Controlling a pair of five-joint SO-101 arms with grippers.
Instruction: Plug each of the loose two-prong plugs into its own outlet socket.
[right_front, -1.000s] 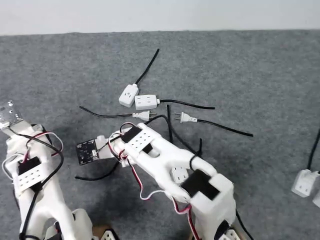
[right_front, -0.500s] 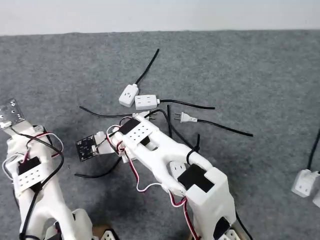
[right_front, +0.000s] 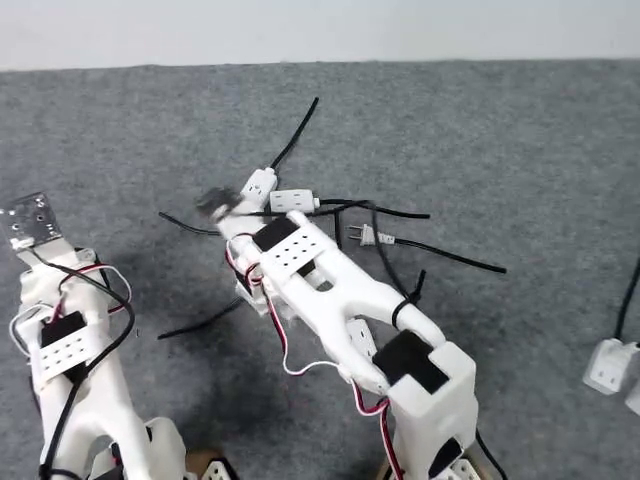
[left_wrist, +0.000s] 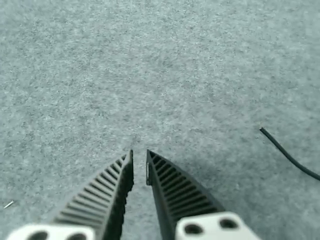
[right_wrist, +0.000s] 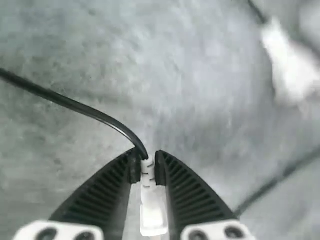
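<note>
Since a second ago the right arm (right_front: 330, 290) has swung farther up the grey mat (right_front: 500, 130), carrying the white plug (right_wrist: 148, 205) with it. The right gripper (right_wrist: 145, 155) squeezes that plug tight, and its black cord (right_wrist: 75, 106) trails away. The plug is held well nearer the robot than the two outlet sockets (right_front: 275, 195) near the middle of the mat. Another plug (right_front: 366, 236) lies loose nearby, just right of those sockets. The left gripper (left_wrist: 139, 156) is pinched together with nothing in it, over bare mat by the left edge.
</note>
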